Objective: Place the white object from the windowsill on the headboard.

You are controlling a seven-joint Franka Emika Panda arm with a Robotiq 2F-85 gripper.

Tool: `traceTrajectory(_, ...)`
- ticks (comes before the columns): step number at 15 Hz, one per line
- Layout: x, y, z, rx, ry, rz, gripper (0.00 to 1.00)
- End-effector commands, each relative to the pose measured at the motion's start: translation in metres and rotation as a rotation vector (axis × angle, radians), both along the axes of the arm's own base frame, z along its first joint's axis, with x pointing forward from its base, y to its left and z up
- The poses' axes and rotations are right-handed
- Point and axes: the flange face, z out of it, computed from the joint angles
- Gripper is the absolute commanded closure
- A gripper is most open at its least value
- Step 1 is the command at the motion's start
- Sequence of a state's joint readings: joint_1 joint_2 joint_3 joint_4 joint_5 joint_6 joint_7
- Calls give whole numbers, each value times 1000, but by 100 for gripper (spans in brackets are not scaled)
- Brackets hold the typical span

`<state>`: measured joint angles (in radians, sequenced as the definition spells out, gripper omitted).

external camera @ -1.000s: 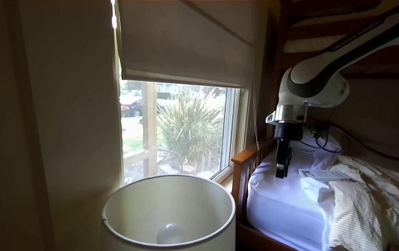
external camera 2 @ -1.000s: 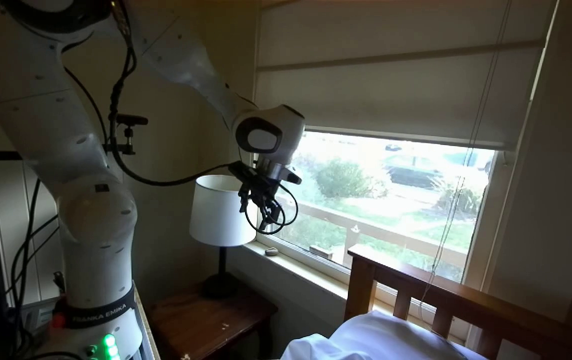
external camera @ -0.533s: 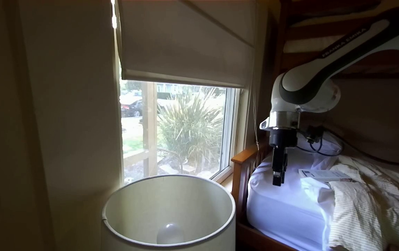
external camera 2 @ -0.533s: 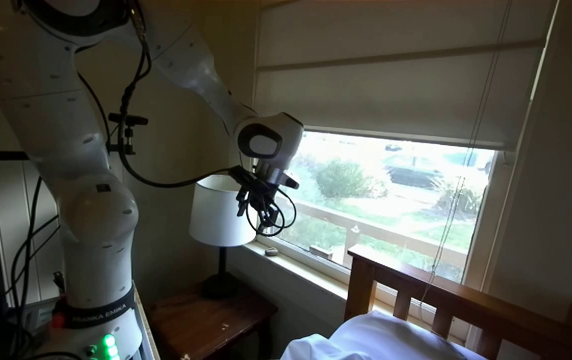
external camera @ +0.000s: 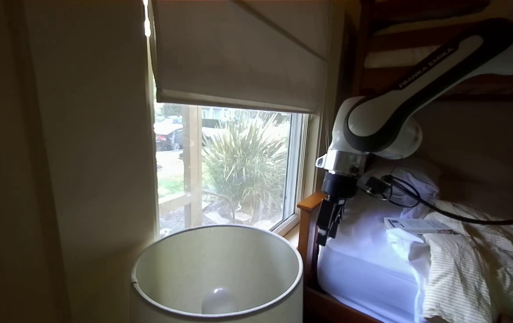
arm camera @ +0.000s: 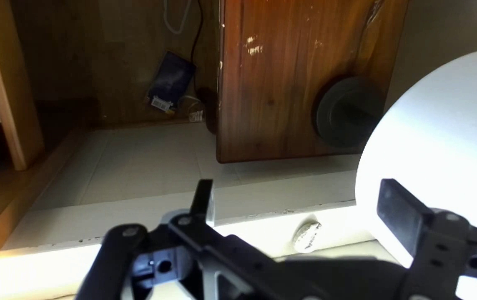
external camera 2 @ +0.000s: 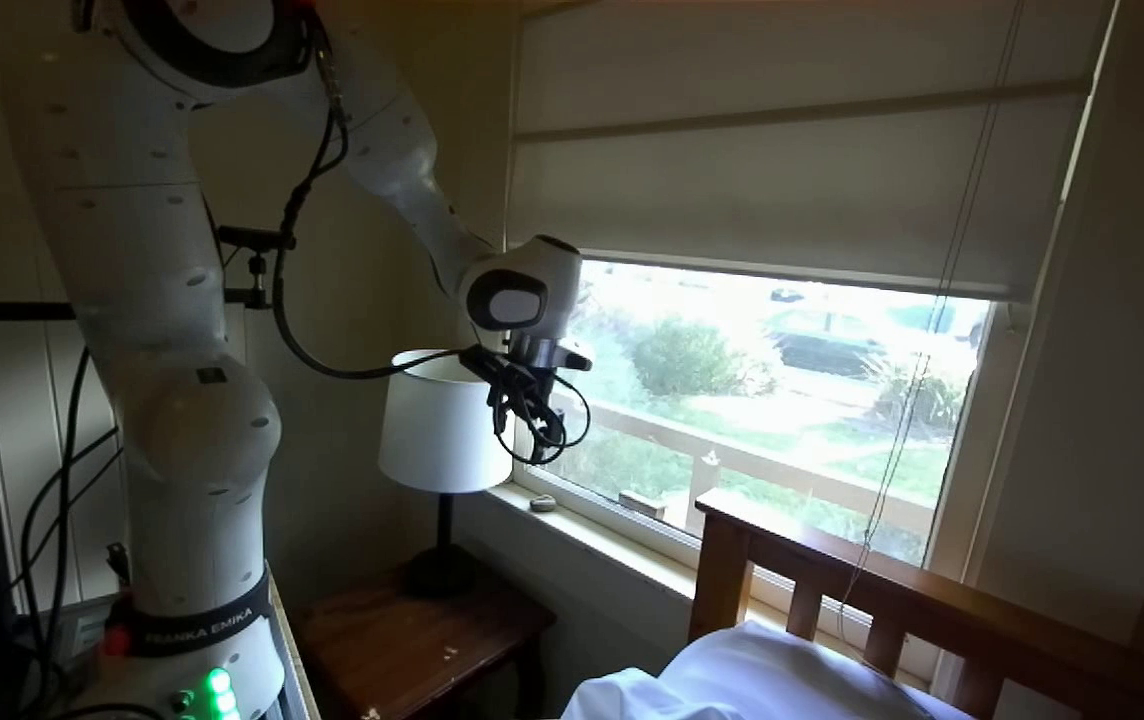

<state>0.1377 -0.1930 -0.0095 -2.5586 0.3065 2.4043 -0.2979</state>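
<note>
Daylight fills the lower part of the window [external camera 2: 762, 400], under a part-drawn fabric blind [external camera 2: 792, 180], and leaves the bedroom dim. Below it we see a narrow windowsill [arm camera: 267, 235] running just past the window-side edge of the wooden worktop [arm camera: 288, 104], where a table lamp [external camera 2: 445, 430] stands. Our white stone-like object [arm camera: 306, 237] lies on the windowsill beyond that edge, closer to the worktop's corner nearest the bed [external camera: 368, 269] than to the lamp end.

Over the past second the robot arm [external camera: 368, 116] has shifted towards the lamp and tipped its wrist, while the object has not moved. We read this as lining up: the wrist view frames the object between the widely parted jaws, which hold nothing and stand clear of it. So we judge the pick not yet begun, with a descent called for next. We would mind the lampshade [arm camera: 451, 125], which shows behind one jaw; how much room remains we cannot tell. Afterwards, the headboard [external camera 2: 942, 610], past the worktop's bed-side edge, looks narrow on top, so the object may need careful balancing.
</note>
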Motion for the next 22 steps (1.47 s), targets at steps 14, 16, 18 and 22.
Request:
traceTrajectory(14,-24,81,-38,1,-40,5,0)
traceTrajectory(16,-29,104,-46,-1,-92,-15,0)
traceTrajectory(18,-21,106,-53,-8,-128,-62,0)
traceTrajectory(22,3,69,-60,-50,-216,-152,0)
